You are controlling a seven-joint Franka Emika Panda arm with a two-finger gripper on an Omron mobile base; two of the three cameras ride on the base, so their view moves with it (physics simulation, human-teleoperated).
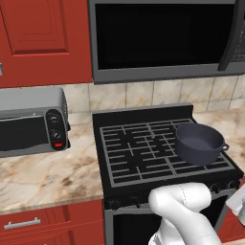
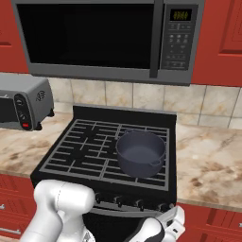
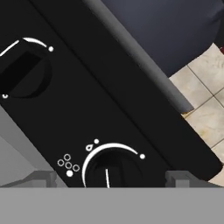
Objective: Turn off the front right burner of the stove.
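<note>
While you are working low in front of the stove (image 2: 90, 142), nothing in the pictures is telling you the burner is off yet. The wide black range is sitting between two stretches of marble tabletop (image 1: 48, 174), under the microwave (image 2: 94, 38), with a toaster oven (image 1: 31, 122) off to its left. The front right burner (image 2: 153, 177) is lying at the near right corner of the grate, and a dark pot (image 2: 141, 152) is resting largely over it; no flame is showing there.

You are reaching the knob row along the front edge. In the hand view, the gripper (image 3: 107, 177) is closing in on a knob (image 3: 109, 168) whose white pointer line is showing between the two tips. The jaws are standing spread wider than that knob, holding nothing. A second knob (image 3: 22, 72) is sitting further along the panel.

So the approach is looking nearly done; the grasp and the turn are remaining. Judging by its place at the panel's end, this is likely the right knob.
</note>
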